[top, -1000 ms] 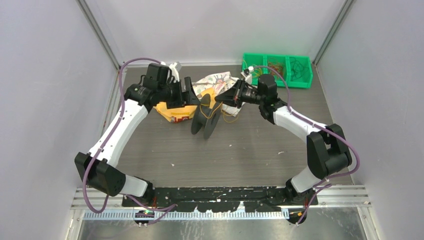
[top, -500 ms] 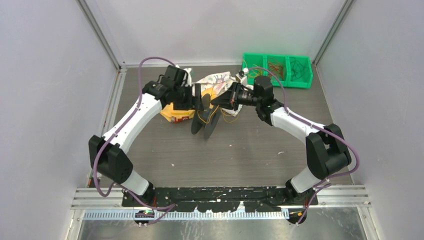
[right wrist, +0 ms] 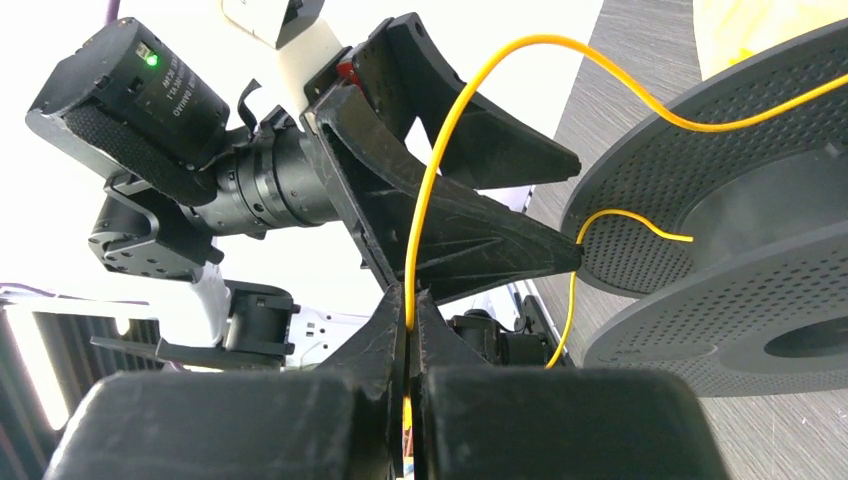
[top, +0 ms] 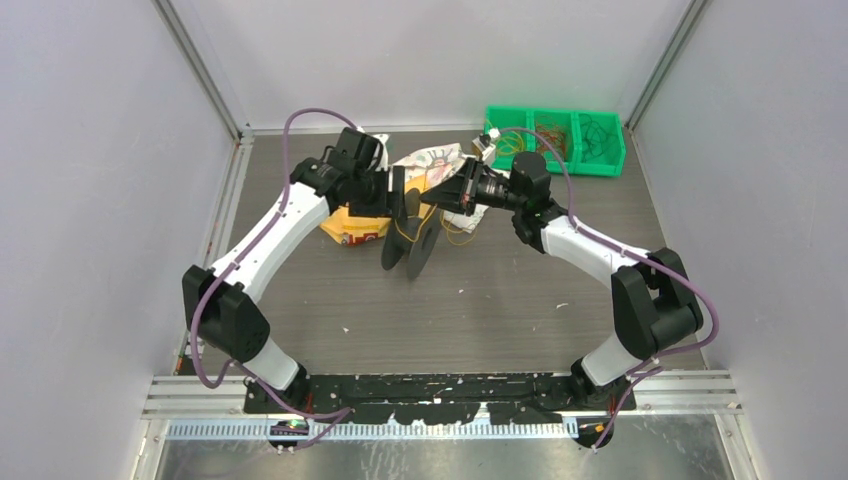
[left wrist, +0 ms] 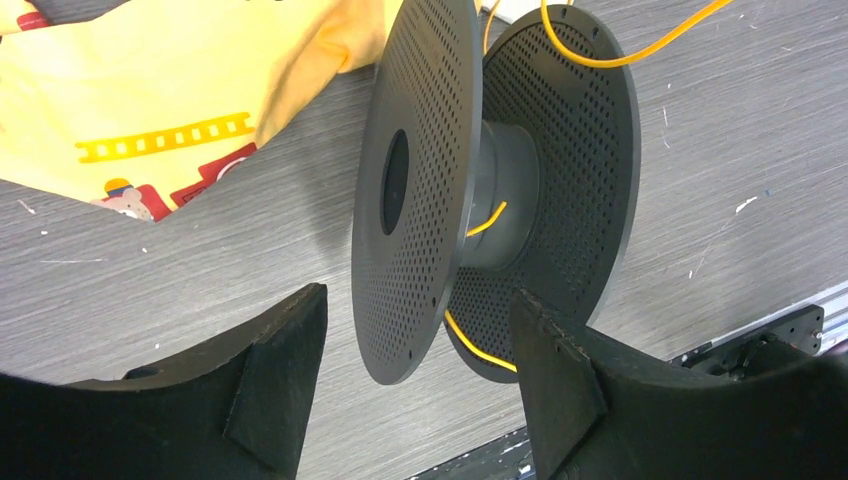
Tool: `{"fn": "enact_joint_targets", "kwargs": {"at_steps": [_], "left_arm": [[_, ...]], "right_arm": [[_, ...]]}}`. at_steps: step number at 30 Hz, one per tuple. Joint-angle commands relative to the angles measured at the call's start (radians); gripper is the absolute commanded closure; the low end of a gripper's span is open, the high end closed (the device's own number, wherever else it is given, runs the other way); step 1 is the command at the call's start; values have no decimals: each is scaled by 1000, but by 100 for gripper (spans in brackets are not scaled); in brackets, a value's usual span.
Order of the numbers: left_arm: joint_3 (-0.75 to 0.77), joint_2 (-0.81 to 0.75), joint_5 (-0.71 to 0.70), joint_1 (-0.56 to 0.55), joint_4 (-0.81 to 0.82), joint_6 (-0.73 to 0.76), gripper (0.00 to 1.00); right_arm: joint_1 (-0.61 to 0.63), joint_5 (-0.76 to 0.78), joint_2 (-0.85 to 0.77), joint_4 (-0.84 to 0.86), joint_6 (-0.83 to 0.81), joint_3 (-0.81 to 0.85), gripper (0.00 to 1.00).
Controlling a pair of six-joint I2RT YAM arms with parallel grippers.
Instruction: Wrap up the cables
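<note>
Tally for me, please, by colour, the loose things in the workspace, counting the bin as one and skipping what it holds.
Black: 1 (spool)
Yellow: 2 (cable, bag)
Green: 1 (bin)
White, patterned: 1 (cloth)
Total: 5

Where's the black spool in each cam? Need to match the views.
Top external: black spool stands on its rims mid-table, just above picture centre.
Left wrist: centre frame, near flange and hub hole facing the camera.
Right wrist: right side, both flanges cut off by the edge.
Shared landmark: the yellow cable leading in to the hub, visible in all three.
</note>
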Motion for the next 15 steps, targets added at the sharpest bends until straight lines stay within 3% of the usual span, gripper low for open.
{"fn": "enact_joint_targets", "kwargs": {"at_steps": [1, 15], "left_arm": [[43, -39, -2, 4, -8, 0, 31], [70, -44, 4, 4, -50, 17, 30]], "right_arm": [[6, 6, -51, 111, 12, -29, 99], [7, 7, -78, 221, 74, -53, 99]]}}
